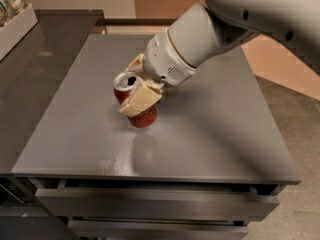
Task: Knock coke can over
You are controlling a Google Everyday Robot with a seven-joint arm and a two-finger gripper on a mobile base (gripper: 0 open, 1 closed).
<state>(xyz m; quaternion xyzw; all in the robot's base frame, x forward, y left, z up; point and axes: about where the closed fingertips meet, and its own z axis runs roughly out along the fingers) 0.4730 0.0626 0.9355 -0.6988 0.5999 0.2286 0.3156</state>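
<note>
The gripper (130, 89) is low over the left middle part of the grey table (215, 134), at the end of the thick white arm (200, 39) that comes in from the upper right. Its two beige fingers stand on both sides of the coke can (142, 116): the near finger (141, 99) lies across the red side of the can, and the far finger (136, 64) shows behind the silver top. The fingers seem to be closed around the can, with the can held between them, though the contact of the far finger is hidden by the can itself. The can is not upright. It leans clearly, with its open top turned to the left and a little toward the camera, and its bottom edge is a little above the table surface. It is well away from every table edge. By this the step in hand is judged to be the tipping itself: the can is taken and already tilted, but it does not yet lie on its side, so the task is not finished. The next move probably calls for more tilt in the same direction, until the side of the can meets the table, and then for the fingers to let go and draw back without dragging it. A round can may roll after it falls, so a gentle release is wise, and there is enough table around it for this
</note>
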